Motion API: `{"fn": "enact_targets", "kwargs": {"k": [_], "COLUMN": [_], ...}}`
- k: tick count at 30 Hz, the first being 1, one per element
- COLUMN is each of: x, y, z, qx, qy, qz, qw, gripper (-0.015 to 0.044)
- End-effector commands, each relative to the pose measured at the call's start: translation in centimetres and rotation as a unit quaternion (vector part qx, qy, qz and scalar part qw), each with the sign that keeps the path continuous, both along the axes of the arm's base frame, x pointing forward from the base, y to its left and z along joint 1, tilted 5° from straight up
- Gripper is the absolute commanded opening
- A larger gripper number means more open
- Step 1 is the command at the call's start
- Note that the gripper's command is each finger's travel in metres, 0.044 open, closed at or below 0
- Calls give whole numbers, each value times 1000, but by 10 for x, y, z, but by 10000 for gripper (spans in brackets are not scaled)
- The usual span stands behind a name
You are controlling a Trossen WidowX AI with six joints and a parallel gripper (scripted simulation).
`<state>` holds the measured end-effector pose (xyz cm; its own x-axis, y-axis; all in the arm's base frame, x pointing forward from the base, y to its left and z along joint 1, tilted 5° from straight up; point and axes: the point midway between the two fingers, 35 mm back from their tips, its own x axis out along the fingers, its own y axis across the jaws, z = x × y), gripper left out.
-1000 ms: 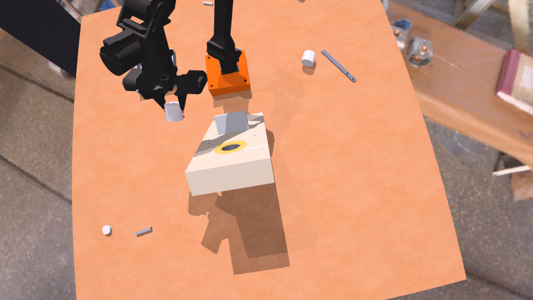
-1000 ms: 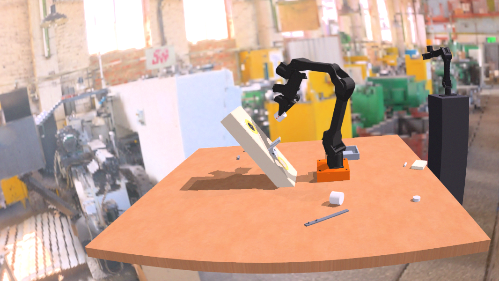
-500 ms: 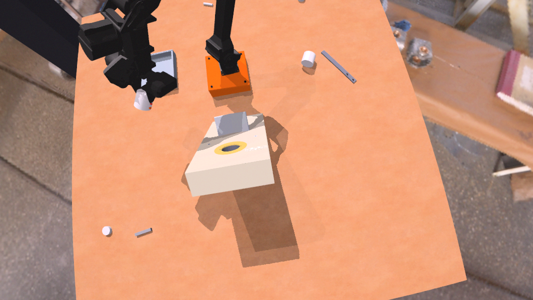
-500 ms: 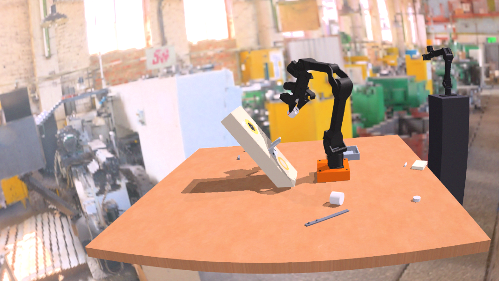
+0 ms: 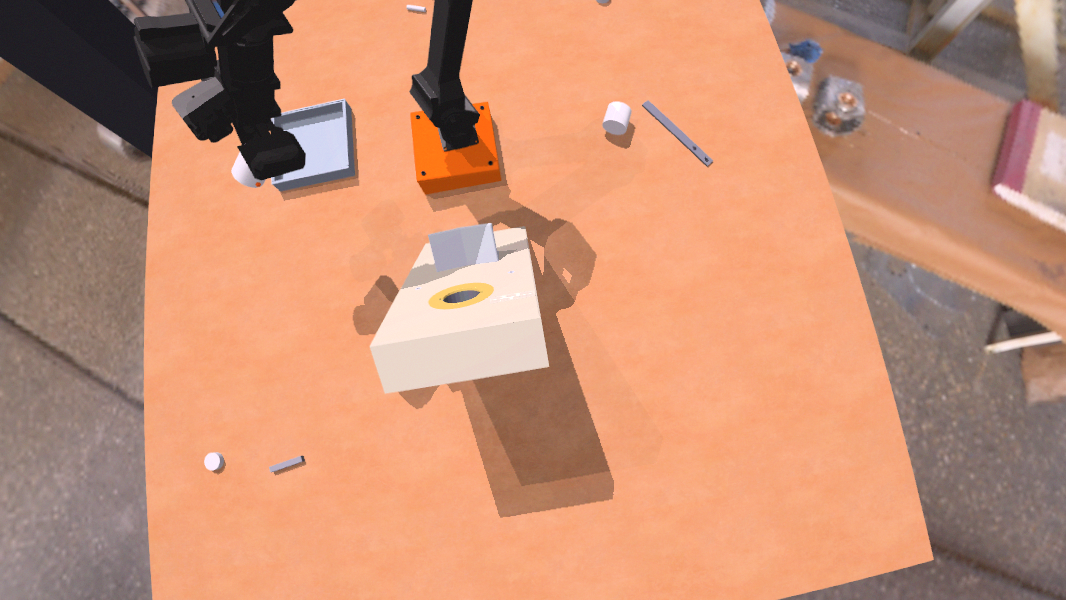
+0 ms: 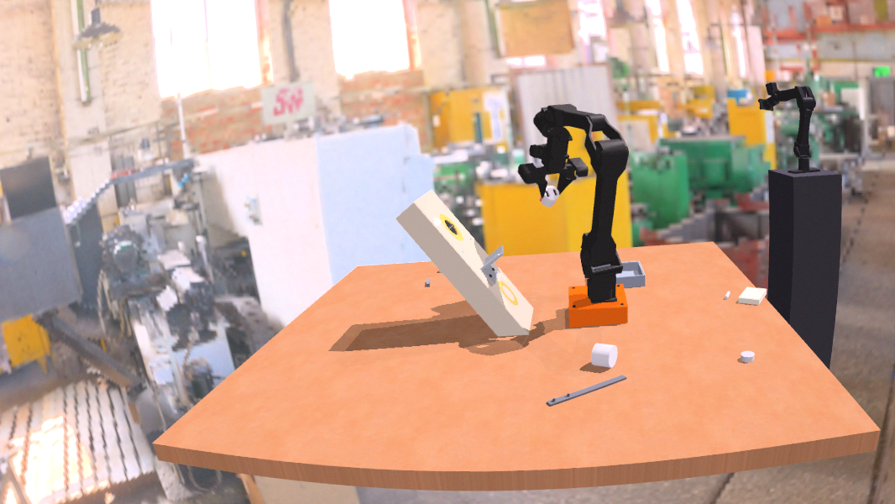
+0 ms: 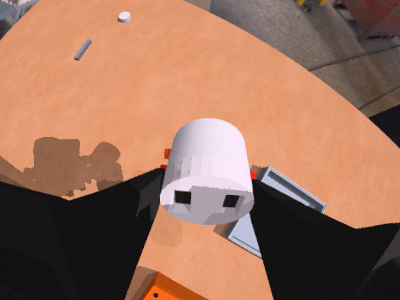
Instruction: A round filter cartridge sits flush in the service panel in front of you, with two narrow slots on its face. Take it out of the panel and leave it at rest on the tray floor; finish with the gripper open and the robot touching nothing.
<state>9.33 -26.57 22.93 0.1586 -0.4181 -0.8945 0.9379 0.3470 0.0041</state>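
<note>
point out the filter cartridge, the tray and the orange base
filter cartridge [image 5: 245, 172] [image 6: 549, 196] [image 7: 210, 150]: top, exterior and wrist views, on its white side, except its slotted face in exterior
tray [image 5: 314, 181]: top view, on its near wall
orange base [image 5: 459, 181]: top view, on its front edge

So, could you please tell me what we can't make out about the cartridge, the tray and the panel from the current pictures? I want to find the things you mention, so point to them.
- Filter cartridge [image 5: 244, 171] [image 6: 549, 196] [image 7: 209, 155]: its far end is turned away in the wrist view.
- Tray [image 5: 317, 149] [image 6: 643, 275] [image 7: 295, 190]: the gripper [image 5: 261, 177] [image 6: 551, 191] [image 7: 207, 182] covers its near left corner in the top view.
- Service panel [image 5: 462, 354] [image 6: 457, 269]: its lower yellow ring is hidden behind the bracket in the top view.
</note>
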Motion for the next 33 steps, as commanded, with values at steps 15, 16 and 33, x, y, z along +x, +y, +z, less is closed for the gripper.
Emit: {"fn": "enact_targets", "kwargs": {"k": [15, 16, 33], "x": [-74, -80, -165], "y": [-23, -23, -3], "z": [-58, -62, -131], "qx": [-8, -8, -10], "qy": [9, 10, 22], "qz": [-144, -154, -307], "qw": [989, 988, 951], "gripper": [0, 0, 0]}}
